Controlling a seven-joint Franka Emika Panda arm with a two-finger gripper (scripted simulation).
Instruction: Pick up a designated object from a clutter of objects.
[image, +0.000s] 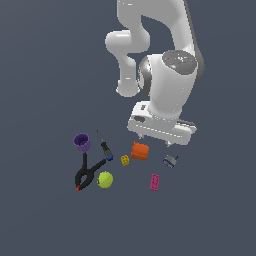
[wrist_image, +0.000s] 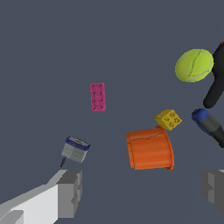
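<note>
The designated object, a tiny grey-silver piece with a dark blue part (image: 170, 161), lies on the dark floor at the exterior view's right of the clutter. In the wrist view it (wrist_image: 75, 149) sits just beyond one fingertip (wrist_image: 68, 192). My gripper (image: 155, 140) hangs above the floor, over the gap between the orange ribbed block (image: 140, 150) and the grey-blue piece. It is open wide and empty (wrist_image: 140, 190). The orange block (wrist_image: 150, 148) lies between the fingers' lines.
A purple cup (image: 82, 142), black spring clamp (image: 89, 172), yellow-green ball (image: 104, 179), screwdriver (image: 105, 147), yellow brick (image: 125, 160) and pink brick (image: 154, 182) lie around. The wrist view shows the pink brick (wrist_image: 98, 96), ball (wrist_image: 194, 65), yellow brick (wrist_image: 169, 119) and screwdriver (wrist_image: 210, 125).
</note>
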